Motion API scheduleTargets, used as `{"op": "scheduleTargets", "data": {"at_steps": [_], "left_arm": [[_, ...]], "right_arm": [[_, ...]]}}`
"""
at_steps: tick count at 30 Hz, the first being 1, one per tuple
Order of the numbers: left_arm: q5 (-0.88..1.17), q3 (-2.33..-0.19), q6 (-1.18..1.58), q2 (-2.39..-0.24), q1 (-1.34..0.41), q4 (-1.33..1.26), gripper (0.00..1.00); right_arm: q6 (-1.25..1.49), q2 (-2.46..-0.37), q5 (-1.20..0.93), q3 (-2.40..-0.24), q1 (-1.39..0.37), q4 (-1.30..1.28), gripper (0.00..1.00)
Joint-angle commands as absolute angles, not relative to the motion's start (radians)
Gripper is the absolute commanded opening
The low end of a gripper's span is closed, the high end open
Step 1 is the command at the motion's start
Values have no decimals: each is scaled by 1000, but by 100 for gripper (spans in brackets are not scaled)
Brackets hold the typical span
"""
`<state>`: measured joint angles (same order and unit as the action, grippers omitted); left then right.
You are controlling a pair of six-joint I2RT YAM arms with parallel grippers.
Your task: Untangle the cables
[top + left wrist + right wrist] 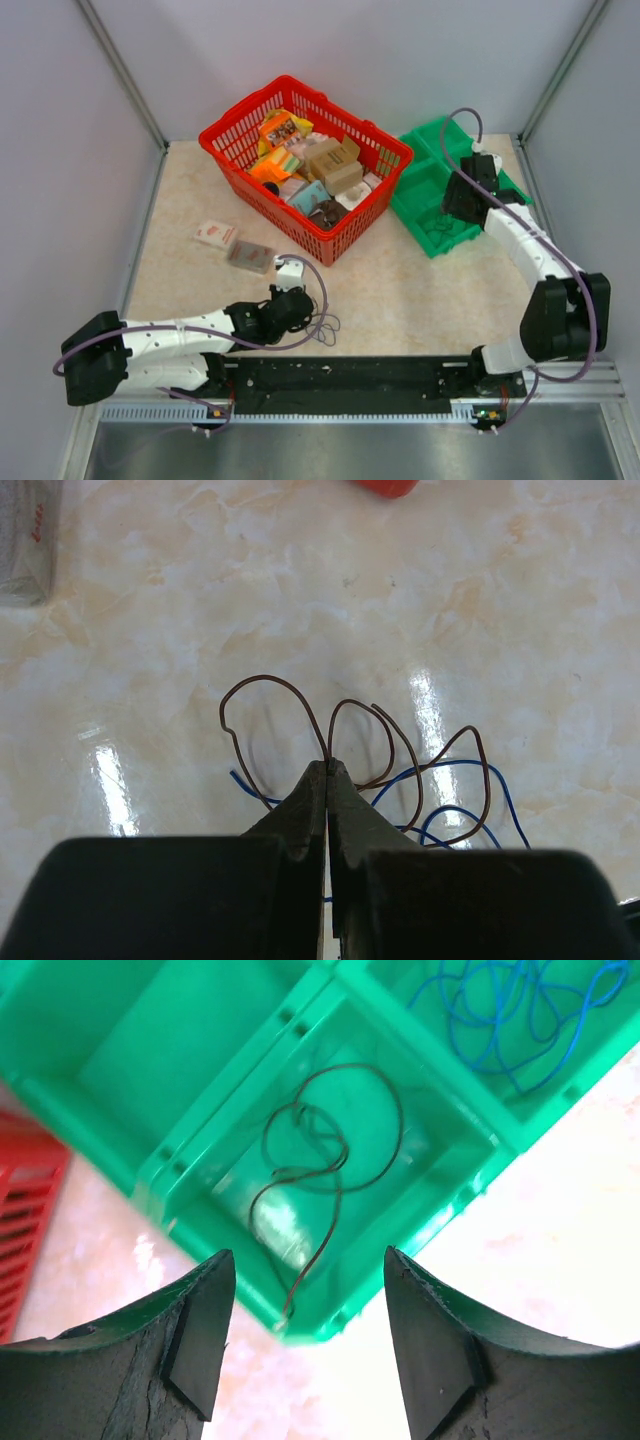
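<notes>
The tangled cables [326,326] lie on the table just right of my left gripper [300,306]. In the left wrist view they are a thin brown wire [262,677] in loops and a blue wire [460,763] crossing under it. My left gripper [329,764] is shut, its tips pinching the brown wire where two loops meet. My right gripper [456,196] hovers open and empty over the green tray [425,175]. In the right wrist view a lone brown wire [334,1216] lies in one tray compartment and a blue wire bundle [510,1010] in another, ahead of the gripper [305,1310].
A red basket [305,165] full of small boxes stands at the back centre, beside the green tray [150,1070]. Two flat packets [215,234] [250,256] lie left of the basket; one shows in the left wrist view [25,540]. Walls enclose the table.
</notes>
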<state>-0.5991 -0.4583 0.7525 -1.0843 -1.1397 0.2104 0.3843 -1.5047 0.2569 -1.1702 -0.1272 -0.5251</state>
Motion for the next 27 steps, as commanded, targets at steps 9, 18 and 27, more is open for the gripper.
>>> {"op": "scheduleTargets", "data": {"at_steps": [9, 18, 27], "left_arm": [[-617, -477, 752, -1083, -1135, 195, 0], [-604, -515, 749, -1120, -1135, 216, 0], [-362, -568, 775, -1000, -1135, 221, 0]], "right_arm": [[567, -1048, 178, -826, -578, -536, 63], [824, -904, 55, -486, -977, -154, 62], [865, -856, -23, -333, -1035, 99, 59]]}}
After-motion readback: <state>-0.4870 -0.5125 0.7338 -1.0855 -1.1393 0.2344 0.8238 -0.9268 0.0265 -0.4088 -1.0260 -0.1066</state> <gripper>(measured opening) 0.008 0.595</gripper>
